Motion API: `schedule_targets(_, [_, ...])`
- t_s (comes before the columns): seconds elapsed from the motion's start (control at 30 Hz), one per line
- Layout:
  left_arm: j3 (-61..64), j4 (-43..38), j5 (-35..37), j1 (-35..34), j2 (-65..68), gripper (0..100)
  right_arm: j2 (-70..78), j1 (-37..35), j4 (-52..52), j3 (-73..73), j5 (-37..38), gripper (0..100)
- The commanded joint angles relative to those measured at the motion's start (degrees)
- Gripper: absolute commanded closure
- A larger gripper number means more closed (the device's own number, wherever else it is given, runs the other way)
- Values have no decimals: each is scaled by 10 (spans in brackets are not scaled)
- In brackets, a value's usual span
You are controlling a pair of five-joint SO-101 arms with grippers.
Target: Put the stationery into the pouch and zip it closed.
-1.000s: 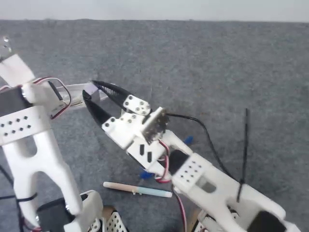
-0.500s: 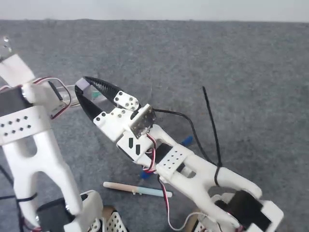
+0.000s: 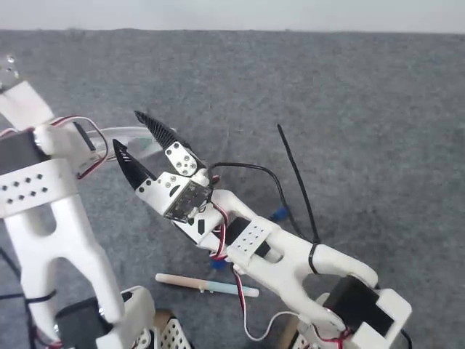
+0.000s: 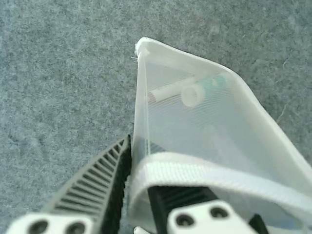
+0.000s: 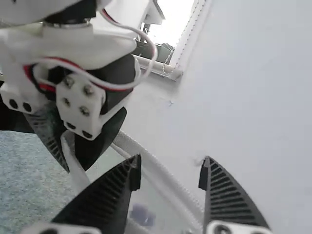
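Grey felt tabletop (image 3: 363,94), checked from the near edge outward.

- Near edge, left of centre: a slim pastel pen, cream at one end and pale blue at the other (image 3: 207,285), lies flat on the felt, not in the pouch.
- Just beyond it: a small blue piece (image 3: 280,214) shows from under the right arm, also on the felt. It is partly hidden, so I cannot tell what kind of item it is.
- Further out, towards the left edge: the right gripper (image 3: 129,132) has its black jaws spread and grips nothing. In its wrist view they straddle the pouch's white rim.
- Same spot: the translucent white mesh pouch (image 4: 209,126) is held up off the felt. The left gripper (image 4: 139,195) is clenched on its white zip band.
- Inside, through the mesh: a white-and-pink stick (image 4: 168,90) and a green-tipped piece (image 4: 212,83).

Progress (judgement): partly loaded. At least two items are in, and the pen and the blue piece remain out. The rim looks arched open, so the zip is not yet closed. Left to do: load the rest, then zip.
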Motion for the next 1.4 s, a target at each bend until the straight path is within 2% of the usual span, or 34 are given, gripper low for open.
schedule_targets(0.0, [-15, -10, 7, -2, -4, 989, 1, -2, -2, 7, 8, 830])
schedule_targets(0.27, [-15, -10, 7, -2, -4, 989, -4, -2, -2, 25, 8, 835])
schedule_targets(0.5, [-15, -11, 7, -2, -4, 989, -102, 0, 15, 72, 7, 835])
schedule_targets(0.87, [-15, -10, 7, -2, -4, 989, -276, 1, 242, 75, -2, 835])
schedule_targets(1.13, [-15, -10, 7, -3, -4, 989, -337, 6, 417, 33, -112, 836])
schedule_targets(1.37, [-15, -11, 6, -3, -4, 989, -378, 44, 514, 17, -188, 836])
